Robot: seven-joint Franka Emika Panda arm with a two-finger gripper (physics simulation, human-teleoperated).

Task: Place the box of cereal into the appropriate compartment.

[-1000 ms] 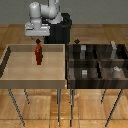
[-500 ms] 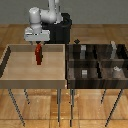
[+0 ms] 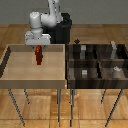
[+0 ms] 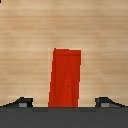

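Observation:
The box of cereal [image 3: 38, 56] is a small, tall red box standing upright in the light wooden tray [image 3: 20, 75], near its middle. In the wrist view the box of cereal [image 4: 65, 75] shows straight ahead, slightly tilted in the picture. My gripper [image 3: 38, 47] hangs directly above the box, just over its top. It is open, with one dark fingertip [image 4: 22, 102] on each side of the box and a clear gap between each tip and the box. Nothing is held.
A dark bin [image 3: 97, 62] divided into several compartments stands at the exterior view's right of the tray. Small grey blocks [image 3: 84, 73] sit in some compartments. Both containers rest on thin metal legs. The robot's black base [image 3: 62, 30] is behind the tray.
The arm has come down, bringing the open gripper from well above the tray to just over the red box. The box has not moved.

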